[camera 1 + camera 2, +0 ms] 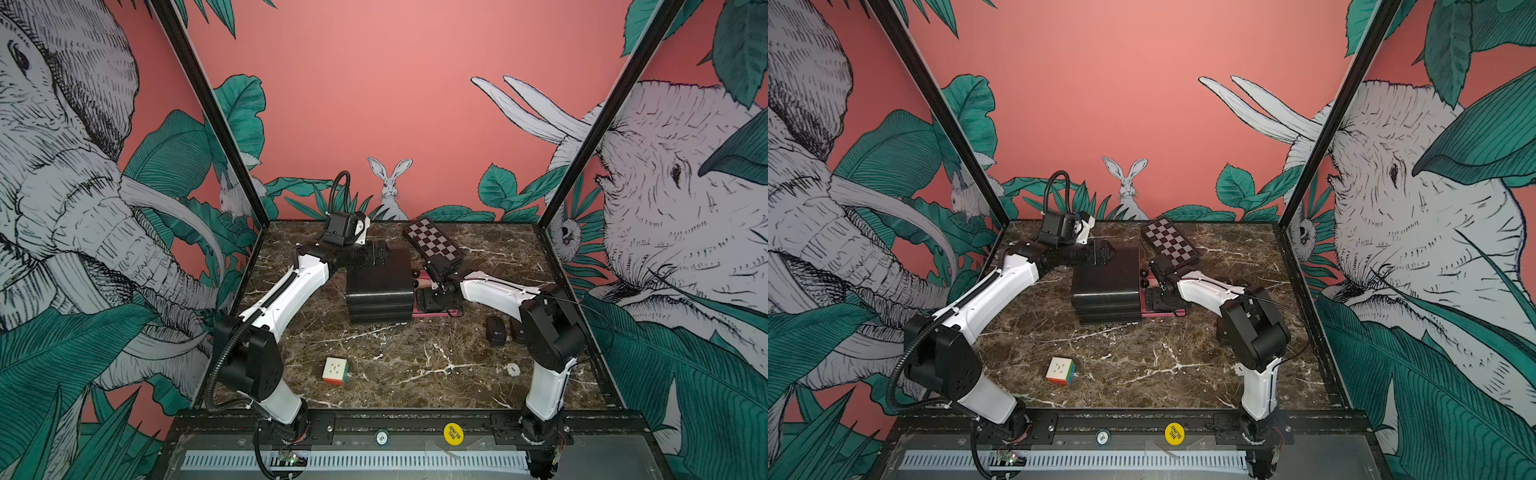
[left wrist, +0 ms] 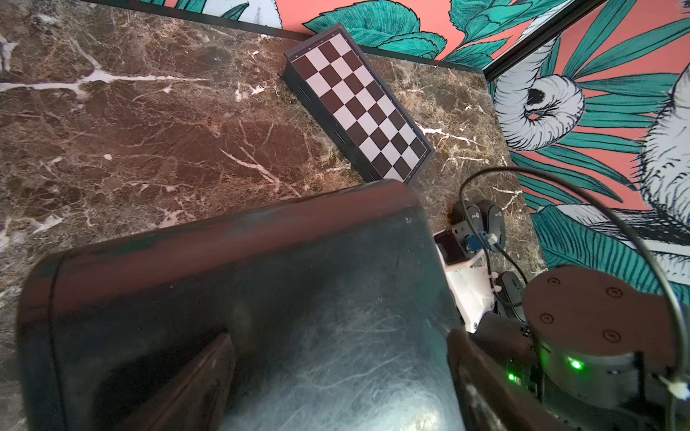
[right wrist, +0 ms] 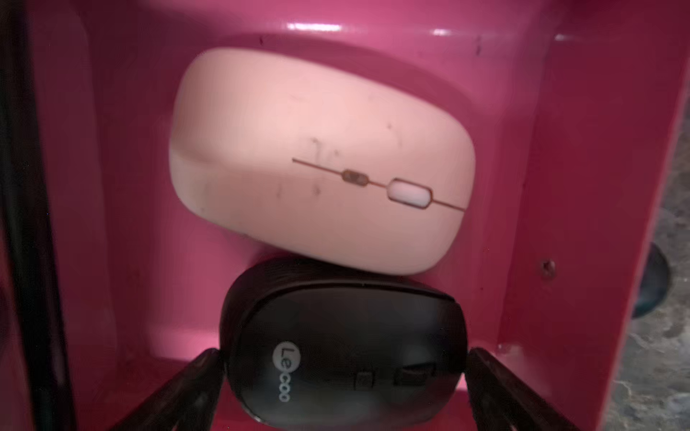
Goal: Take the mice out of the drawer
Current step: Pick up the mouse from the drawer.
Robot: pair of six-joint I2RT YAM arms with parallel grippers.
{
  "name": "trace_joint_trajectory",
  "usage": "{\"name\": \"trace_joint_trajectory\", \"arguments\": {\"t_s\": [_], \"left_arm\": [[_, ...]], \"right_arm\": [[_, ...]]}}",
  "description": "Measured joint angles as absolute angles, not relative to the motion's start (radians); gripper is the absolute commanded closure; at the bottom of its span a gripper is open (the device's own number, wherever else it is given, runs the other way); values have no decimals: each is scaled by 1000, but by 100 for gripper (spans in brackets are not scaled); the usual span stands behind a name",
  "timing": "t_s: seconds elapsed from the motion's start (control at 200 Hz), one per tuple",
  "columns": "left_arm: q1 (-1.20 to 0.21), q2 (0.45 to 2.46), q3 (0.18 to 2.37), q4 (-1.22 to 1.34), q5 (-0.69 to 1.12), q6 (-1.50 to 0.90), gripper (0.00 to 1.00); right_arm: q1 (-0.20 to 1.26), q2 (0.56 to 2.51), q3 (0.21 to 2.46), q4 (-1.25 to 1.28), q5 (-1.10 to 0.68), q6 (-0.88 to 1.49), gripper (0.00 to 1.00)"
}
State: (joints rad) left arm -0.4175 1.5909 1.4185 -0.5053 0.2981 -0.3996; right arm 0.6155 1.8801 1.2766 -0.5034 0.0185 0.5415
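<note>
The right gripper (image 3: 341, 354) reaches into the pulled-out pink drawer (image 3: 582, 149), its fingers (image 3: 179, 388) spread wide on either side of a black mouse (image 3: 343, 336) without visibly clamping it, and a pale pink mouse (image 3: 321, 160) lies in the same drawer just beyond, touching the black one. In a top view a second black mouse (image 1: 496, 330) lies out on the marble table (image 1: 395, 365) near the right arm's elbow, with a third black mouse (image 1: 518, 331) just beside it, partly hidden by the arm. The left gripper (image 2: 338, 339) sits over the top of the black cabinet (image 2: 261, 280), fingers wide apart and holding nothing
</note>
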Motion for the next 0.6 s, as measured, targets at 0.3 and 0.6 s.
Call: {"name": "trace_joint_trajectory", "arguments": {"t_s": [0.3,0.6], "left_arm": [[-418,1591,1419,-509,298,-385,8],[-418,1591,1419,-510,300,-377,8]], "right_arm": [[641,1936,1343,-495,97,576,1],[653,1939,1346,-509,153,603,1]]}}
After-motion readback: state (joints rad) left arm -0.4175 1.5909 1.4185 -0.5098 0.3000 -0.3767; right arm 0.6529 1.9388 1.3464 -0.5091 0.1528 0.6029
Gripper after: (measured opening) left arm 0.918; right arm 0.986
